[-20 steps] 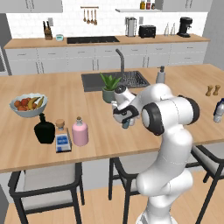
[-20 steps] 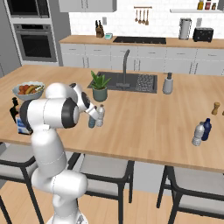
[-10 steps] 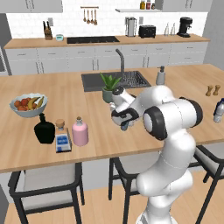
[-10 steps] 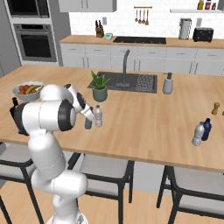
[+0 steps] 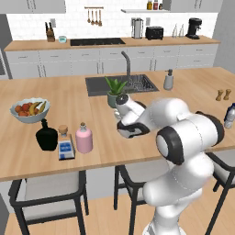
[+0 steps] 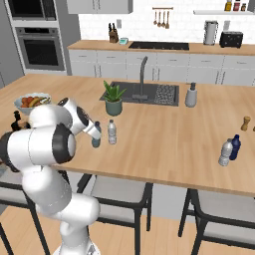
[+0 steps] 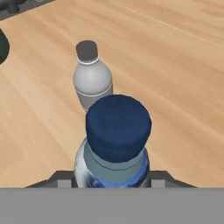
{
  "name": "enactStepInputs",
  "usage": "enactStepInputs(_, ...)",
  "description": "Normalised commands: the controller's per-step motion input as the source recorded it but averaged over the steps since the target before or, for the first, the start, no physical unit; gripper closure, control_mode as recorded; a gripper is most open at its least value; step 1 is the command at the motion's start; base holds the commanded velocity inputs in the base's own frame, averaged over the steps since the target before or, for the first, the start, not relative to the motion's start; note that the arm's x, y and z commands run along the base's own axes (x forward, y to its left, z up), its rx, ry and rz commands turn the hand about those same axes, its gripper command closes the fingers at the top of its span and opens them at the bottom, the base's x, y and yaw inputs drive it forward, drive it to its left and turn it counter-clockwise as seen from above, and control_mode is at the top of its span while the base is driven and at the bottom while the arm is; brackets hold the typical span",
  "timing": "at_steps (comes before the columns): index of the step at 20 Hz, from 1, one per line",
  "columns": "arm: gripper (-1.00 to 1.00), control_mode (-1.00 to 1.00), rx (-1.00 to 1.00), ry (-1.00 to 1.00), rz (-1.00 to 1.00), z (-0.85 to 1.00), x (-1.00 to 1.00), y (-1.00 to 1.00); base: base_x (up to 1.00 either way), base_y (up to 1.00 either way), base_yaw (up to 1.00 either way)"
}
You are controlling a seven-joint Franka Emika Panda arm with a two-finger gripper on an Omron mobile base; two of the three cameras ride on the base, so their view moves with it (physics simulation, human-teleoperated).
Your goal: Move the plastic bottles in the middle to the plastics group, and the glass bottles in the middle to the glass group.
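- Gripping, it seems, the dark teal-blue slim plastic bottle [image 7: 114, 144] at its sides: gripper [image 6: 94, 138] low over the wooden surface [image 6: 169, 124].
- Clear greyish-white slim bottle [image 6: 112, 132] stands just beside.

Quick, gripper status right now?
Gripper: closed on the dark teal-blue bottle, upright beside the clear bottle.

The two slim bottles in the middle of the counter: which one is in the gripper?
The dark blue bottle sits in the gripper. The clear grey bottle stands free beside it.
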Motion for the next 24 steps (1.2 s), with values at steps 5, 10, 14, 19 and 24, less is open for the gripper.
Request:
enactStepInputs(5, 1.0, -1.0, -0.1, 0.0, 0.0, 0.33, -0.43, -0.23, 0.0, 0.0, 0.0)
enactStepInputs(10, 1.0, -1.0, -0.07, 0.0, 0.0, 0.26, -0.36, -0.44, 0.0, 0.0, 0.0)
enactStepInputs(14, 1.0, -1.0, -0.02, 0.0, 0.0, 0.1, -0.28, -0.68, 0.0, 0.0, 0.0)
enactStepInputs(19, 1.0, -1.0, -0.05, 0.0, -0.01, 0.0, -0.13, -0.79, 0.0, 0.0, 0.0)
enactStepInputs(24, 1.0, -1.0, -0.03, 0.0, -0.01, 0.0, 0.0, -0.83, 0.0, 0.0, 0.0)
